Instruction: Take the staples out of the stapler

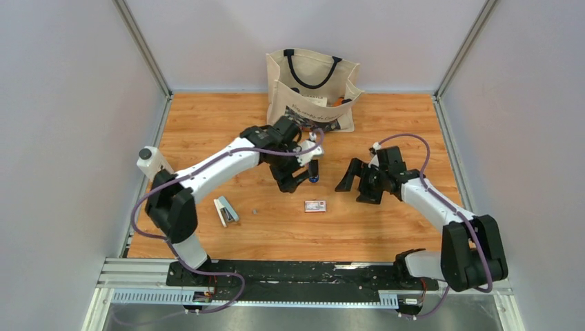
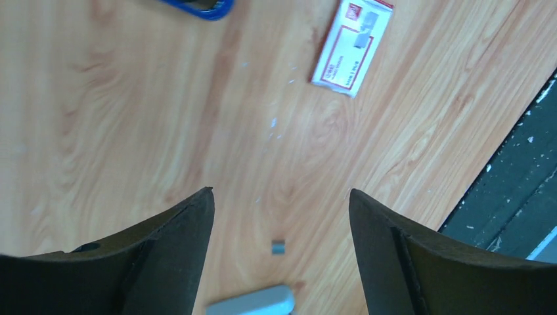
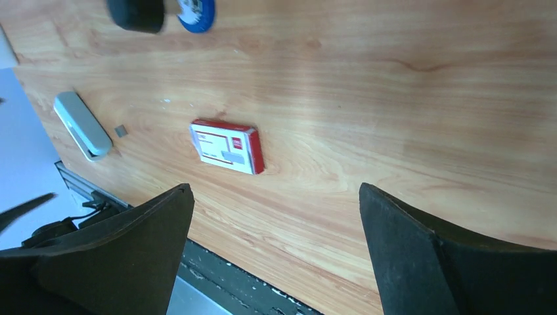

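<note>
Stapler [image 1: 314,171] rests on the counter [image 1: 207,138], unheld, to the left of the left tool [image 2: 281,191]. Left tool and right tool [image 3: 276,187] both stand apart, empty. A staples strip [image 1: 255,210] lies near the grey bar [image 1: 224,210]. Recommended: raise both tools vertically, avoiding contact with it.

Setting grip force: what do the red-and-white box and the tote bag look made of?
Red-and-white box: probably printed card, slightly glossy; crisp folded edges, flat printed label. Tote bag: woven fabric, likely canvas, matt cream; soft slumping sides, dark strap handles.
</note>
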{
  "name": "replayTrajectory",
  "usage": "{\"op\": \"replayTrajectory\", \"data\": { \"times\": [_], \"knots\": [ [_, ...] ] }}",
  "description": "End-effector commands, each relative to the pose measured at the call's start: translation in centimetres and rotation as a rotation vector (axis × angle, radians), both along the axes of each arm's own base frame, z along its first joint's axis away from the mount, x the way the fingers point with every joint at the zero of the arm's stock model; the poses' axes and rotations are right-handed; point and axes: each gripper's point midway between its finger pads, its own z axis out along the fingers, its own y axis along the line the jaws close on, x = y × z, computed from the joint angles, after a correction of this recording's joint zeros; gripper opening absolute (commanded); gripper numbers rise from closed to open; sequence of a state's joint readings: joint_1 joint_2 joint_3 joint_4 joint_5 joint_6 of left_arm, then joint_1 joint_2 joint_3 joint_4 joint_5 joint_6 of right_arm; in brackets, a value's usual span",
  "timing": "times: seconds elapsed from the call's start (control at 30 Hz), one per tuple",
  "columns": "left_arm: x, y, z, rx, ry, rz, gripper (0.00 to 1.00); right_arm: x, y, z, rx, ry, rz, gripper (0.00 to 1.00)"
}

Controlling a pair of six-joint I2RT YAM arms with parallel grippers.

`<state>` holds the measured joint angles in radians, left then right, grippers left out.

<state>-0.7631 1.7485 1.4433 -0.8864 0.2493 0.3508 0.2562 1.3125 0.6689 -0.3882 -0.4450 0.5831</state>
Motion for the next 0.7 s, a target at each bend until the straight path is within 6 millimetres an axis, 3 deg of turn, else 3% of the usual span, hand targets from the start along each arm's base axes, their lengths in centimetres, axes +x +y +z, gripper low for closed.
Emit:
{"op": "replayTrajectory", "data": {
  "times": [0.0, 0.1, 0.23, 0.3, 0.47, 0.67],
  "knots": [
    [0.3, 3.8, 7.2, -0.072, -0.093, 0.062, 0.83, 1.6, -1.4, 4.2, -0.100, -0.103, -0.001, 1.00],
    [0.6, 7.4, 9.8, -0.045, -0.201, 0.142, 0.84, 2.4, -1.6, 7.1, -0.111, -0.156, 0.008, 1.00],
    [0.3, 12.3, 10.8, -0.039, -0.282, 0.352, 0.85, 2.7, -2.0, 10.3, -0.124, -0.248, -0.001, 1.00],
    [0.1, 14.4, 10.1, -0.086, -0.248, 0.465, 0.98, 2.8, -2.1, 11.4, -0.119, -0.282, -0.014, 1.00],
    [-2.2, 17.8, 9.2, -0.119, -0.068, 0.582, 0.98, 2.3, -2.0, 13.1, -0.094, -0.318, -0.014, 1.00],
    [-1.5, 21.9, 11.2, -0.084, -0.279, 0.713, 0.98, 1.9, -2.7, 14.5, -0.112, -0.375, -0.028, 1.00]
  ]
}}
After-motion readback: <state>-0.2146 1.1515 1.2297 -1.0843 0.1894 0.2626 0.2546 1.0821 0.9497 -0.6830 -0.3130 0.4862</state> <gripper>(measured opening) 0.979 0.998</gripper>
